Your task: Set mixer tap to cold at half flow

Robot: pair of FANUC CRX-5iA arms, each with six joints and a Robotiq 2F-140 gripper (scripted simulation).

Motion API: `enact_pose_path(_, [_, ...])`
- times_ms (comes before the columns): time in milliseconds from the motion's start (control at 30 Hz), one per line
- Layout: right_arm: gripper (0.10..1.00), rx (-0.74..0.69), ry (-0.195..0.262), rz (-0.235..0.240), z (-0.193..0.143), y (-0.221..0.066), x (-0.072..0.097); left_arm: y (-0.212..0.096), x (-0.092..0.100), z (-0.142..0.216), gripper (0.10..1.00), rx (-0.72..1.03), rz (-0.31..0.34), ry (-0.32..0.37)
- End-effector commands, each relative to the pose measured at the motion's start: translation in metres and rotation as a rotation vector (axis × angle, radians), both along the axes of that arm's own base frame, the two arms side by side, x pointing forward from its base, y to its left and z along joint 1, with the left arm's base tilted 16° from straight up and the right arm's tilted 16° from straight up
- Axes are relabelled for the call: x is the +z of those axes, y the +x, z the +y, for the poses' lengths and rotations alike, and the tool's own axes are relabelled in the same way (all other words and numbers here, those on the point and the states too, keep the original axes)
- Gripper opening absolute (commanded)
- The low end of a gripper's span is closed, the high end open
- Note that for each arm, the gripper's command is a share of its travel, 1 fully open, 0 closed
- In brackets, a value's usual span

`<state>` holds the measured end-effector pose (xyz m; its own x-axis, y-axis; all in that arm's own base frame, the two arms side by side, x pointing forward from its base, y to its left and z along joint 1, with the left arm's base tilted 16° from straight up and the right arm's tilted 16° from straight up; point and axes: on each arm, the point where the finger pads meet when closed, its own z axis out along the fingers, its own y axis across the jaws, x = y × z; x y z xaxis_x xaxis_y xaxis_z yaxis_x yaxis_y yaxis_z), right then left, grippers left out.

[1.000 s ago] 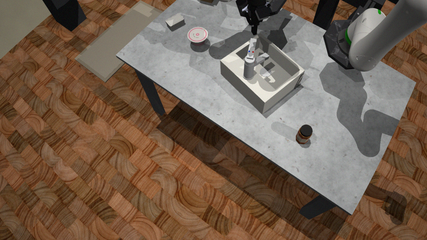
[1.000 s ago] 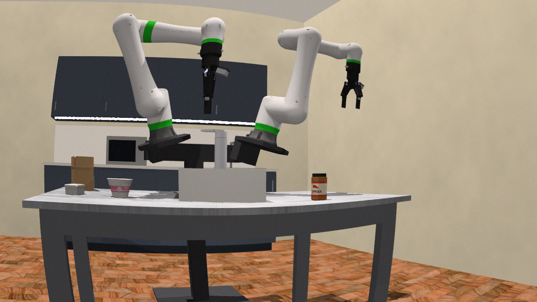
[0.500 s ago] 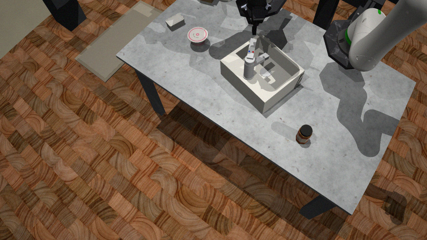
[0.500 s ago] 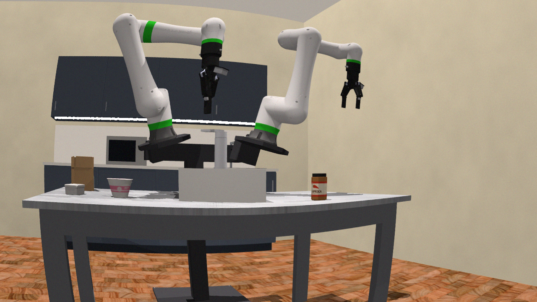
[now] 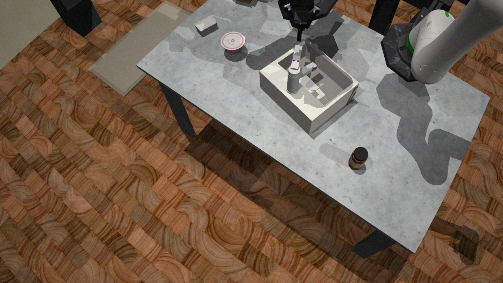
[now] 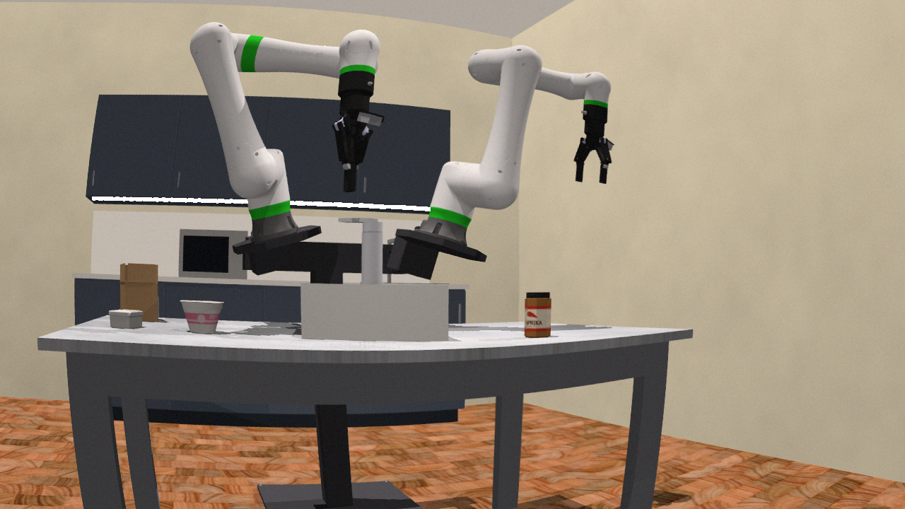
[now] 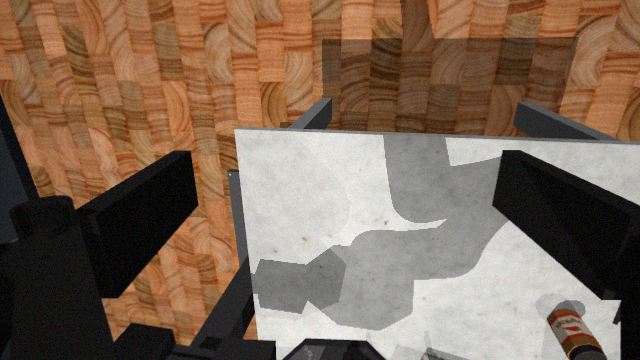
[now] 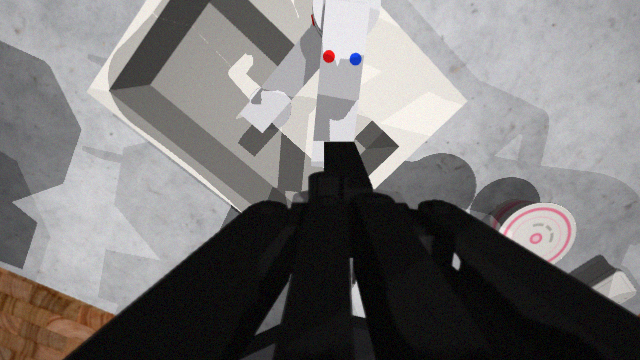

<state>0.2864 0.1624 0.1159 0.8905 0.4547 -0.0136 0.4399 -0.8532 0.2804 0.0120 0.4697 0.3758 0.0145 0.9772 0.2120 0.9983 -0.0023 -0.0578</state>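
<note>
Lever (image 5: 296, 56) (image 6: 355, 220) (image 8: 343, 75): atop mixer tap (image 5: 293, 81) (image 6: 372, 254)
Right gripper (image 5: 299, 34) (image 6: 349, 179) (image 8: 338, 166): closed, empty, above the basin (image 5: 289, 108) (image 6: 374, 312) (image 8: 425, 112)
Left gripper (image 6: 591, 173) (image 7: 345, 178): wide open, well apart from tap

Twisting the right hand (image 5: 299, 38) (image 6: 349, 187) (image 8: 338, 166) about its upright axis since a second ago, swinging its wrist camera (image 6: 370, 119) around with it, and turning the linkages from nearly edge-on to a broader spread in the exterior view.
</note>
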Motion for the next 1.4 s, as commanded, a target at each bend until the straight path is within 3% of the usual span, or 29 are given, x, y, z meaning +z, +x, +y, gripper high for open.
enact_pose_path(0, [0.099, -0.035, 0.005, -0.011, 0.0004, 0.0003, 0.0004, 0.0001, 0.0009, 0.0001, 1.0, 0.0, 0.0, 0.002])
enact_pose_path(867, [0.099, -0.089, 0.011, -0.026, 0.0004, 0.0003, 0.0004, 0.0001, 0.0009, 0.0001, 1.0, 0.0, 0.0, 0.002])
enact_pose_path(900, [0.455, -0.089, 0.011, -0.026, 0.0004, 0.0003, 0.0004, 0.0001, 0.0009, 0.0001, 1.0, 0.0, 0.0, 0.002])
enact_pose_path(1367, [0.455, -0.089, 0.011, -0.026, 0.0004, 0.0003, 0.0004, 0.0001, 0.0009, 0.0001, 1.0, 0.0, 0.0, 0.002])
